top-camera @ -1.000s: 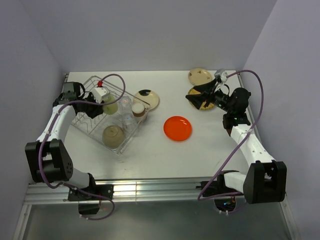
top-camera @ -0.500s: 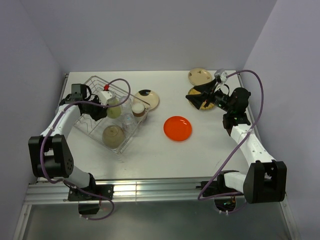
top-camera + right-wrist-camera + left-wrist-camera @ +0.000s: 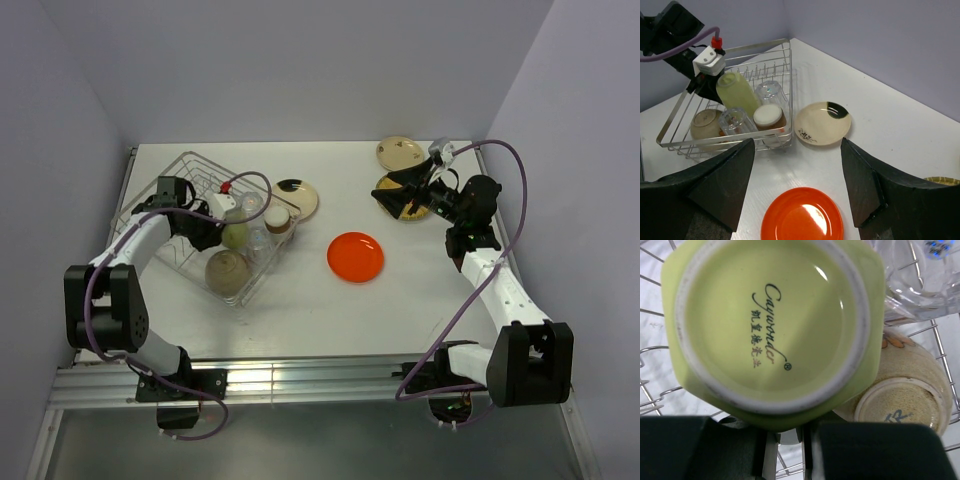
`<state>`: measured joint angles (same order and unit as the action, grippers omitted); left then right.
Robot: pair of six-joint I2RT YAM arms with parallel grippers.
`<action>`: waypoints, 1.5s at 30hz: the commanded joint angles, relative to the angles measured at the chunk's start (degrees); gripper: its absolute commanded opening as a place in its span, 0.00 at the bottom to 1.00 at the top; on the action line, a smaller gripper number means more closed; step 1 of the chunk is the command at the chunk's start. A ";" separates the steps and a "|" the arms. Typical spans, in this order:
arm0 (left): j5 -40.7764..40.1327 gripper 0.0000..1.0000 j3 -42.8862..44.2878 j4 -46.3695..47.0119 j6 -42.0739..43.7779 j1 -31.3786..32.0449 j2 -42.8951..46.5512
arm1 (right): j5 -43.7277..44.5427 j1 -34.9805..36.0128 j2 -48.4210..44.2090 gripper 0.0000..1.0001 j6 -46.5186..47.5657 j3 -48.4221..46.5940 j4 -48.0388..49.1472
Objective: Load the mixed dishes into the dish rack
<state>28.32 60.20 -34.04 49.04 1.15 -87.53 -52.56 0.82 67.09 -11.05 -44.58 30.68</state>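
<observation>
1. Rack stands on the left half of the table, set askew to the table edge.
2. Left tool is over the rack, fingers drawn close and pinching the mug. Which part of the mug sits between them cannot be made out.
3. Mug is pale yellow-green and tilted, held above the rack wires. Its base faces the left wrist camera, with printed script legible.
4. Bowl lies upside down in the rack, foot ring up, just beside the mug on the near side.
5. A glass and a second glass are in the rack, both close to the mug.
6. Cup, with a pale top, is at the rack's right corner. Inside or outside the wire: cannot tell.
7. Cream plate with a dark patch lies flat on the table just right of the rack.
8. Orange plate lies flat near mid-table, apart from the rack.
9. Right tool has its fingers spread wide and holds nothing. It hangs above a gold-rimmed plate at the far right.
10. Pale plate lies behind that one, near the far edge.
</observation>
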 commanded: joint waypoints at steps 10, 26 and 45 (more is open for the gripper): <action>0.78 0.18 2.20 5.65 1.41 1.14 -2.21 | 0.61 -0.38 -1.52 0.77 0.33 -0.25 1.67; -0.72 0.73 1.05 6.45 0.36 1.14 -0.37 | 0.88 -0.38 -1.61 0.77 0.33 -0.07 2.19; -8.80 0.99 2.55 7.58 -10.08 -0.53 12.90 | 0.70 0.94 -2.14 0.78 8.38 -2.61 -9.62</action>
<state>21.10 60.23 -28.86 43.90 0.89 -78.94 -52.14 1.15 66.54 -8.14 -44.66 28.05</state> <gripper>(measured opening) 0.993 0.776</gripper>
